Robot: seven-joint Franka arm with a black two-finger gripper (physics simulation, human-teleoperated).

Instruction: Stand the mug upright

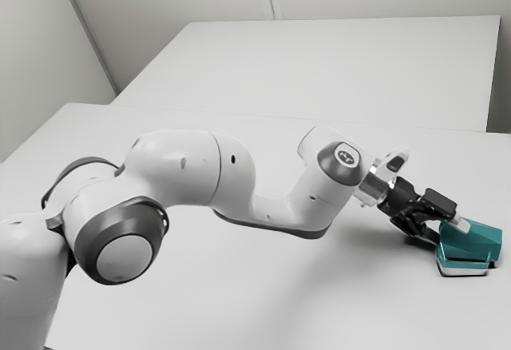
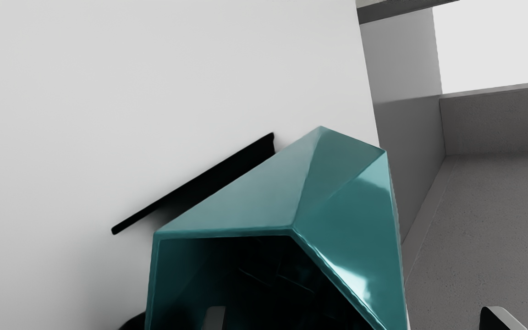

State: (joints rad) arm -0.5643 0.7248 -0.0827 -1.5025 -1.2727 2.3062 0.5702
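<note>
The teal, faceted mug [image 1: 473,242] lies on its side at the exterior view's right, with a pale-edged teal part low on its near side. My black gripper [image 1: 447,220] reaches down to it from the exterior view's left. In the wrist view the mug [image 2: 351,201] turns its dark, open mouth toward my hand. The gripper [image 2: 356,318] is open: one fingertip [image 2: 215,318] overlaps the mouth, the other [image 2: 497,316] stands beyond the mug's outer wall, apart from it. How deep the first fingertip sits is unclear.
The mug rests on a white table [image 1: 319,310]; in the wrist view, the table's edge runs just past it. A dark narrow strip [image 2: 200,183] lies along the mug's side. Another pale table [image 1: 319,62] stands behind, near the walls.
</note>
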